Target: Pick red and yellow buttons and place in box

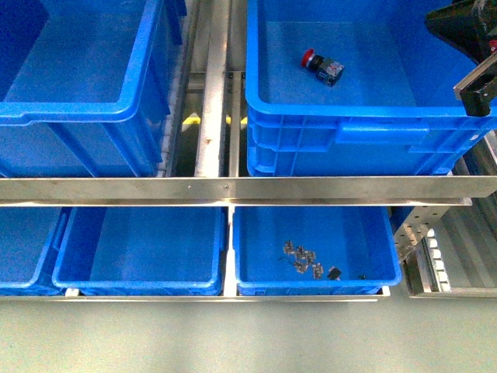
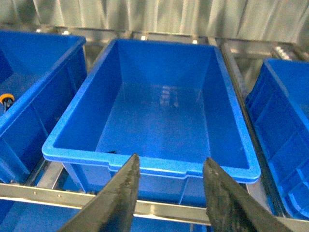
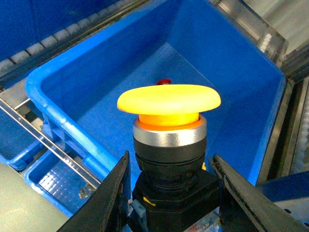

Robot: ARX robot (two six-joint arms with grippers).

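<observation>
Yellow button (image 3: 169,104) sits clamped in the right pincer (image 3: 169,164), above the box (image 3: 53,104), whose floor below that pincer holds a red button (image 1: 321,67). Left pincer (image 2: 169,166) hangs spread, grasping nothing.

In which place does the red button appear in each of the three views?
Front view: red button lies on the floor of the box, upper right.
Left wrist view: not in it.
Right wrist view: red button barely shows, just beyond the held yellow button.
Shared landmark: thick blue rim of the box.
</observation>
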